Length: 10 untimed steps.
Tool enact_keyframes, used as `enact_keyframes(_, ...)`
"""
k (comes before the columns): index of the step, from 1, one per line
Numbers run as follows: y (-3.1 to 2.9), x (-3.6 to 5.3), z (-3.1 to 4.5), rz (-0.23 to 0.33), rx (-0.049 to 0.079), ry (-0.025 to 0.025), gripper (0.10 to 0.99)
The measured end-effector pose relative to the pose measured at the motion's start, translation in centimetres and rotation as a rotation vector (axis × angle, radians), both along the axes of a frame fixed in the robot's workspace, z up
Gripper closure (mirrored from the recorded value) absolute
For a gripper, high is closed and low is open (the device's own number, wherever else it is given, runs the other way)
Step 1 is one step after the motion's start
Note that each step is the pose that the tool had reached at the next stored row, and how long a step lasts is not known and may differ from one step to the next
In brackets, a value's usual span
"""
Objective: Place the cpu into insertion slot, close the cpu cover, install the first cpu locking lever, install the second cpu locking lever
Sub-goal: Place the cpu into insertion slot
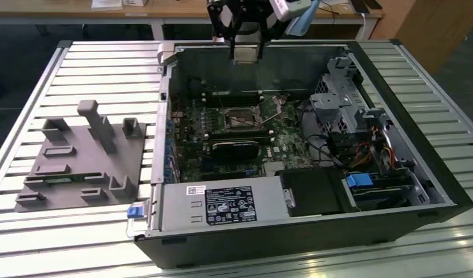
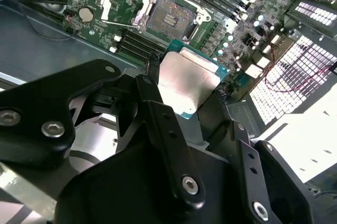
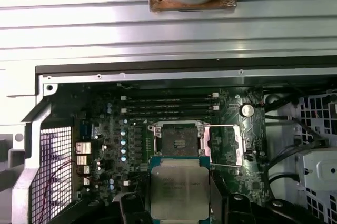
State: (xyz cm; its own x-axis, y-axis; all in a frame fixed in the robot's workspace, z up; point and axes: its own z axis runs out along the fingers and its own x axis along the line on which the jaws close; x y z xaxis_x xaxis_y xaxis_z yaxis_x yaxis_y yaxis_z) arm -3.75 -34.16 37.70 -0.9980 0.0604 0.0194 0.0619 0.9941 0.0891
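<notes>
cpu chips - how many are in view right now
1. The cpu is clamped between the fingers above the board, near the slot, which is empty. Parts of the case are hidden.

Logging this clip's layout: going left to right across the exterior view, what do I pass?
In order: grey moulded fixture → insertion slot → metal drive cage.

The exterior view overlooks the computer case (image 1: 298,237); both wrist views, closer, share the insertion slot (image 2: 167,19) (image 3: 179,139)
</notes>
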Motion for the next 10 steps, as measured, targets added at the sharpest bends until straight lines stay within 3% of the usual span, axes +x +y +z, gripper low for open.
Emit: enact_keyframes(10, 0.0, 0.0, -0.05, -0.087, 0.0, 0.0, 0.549)
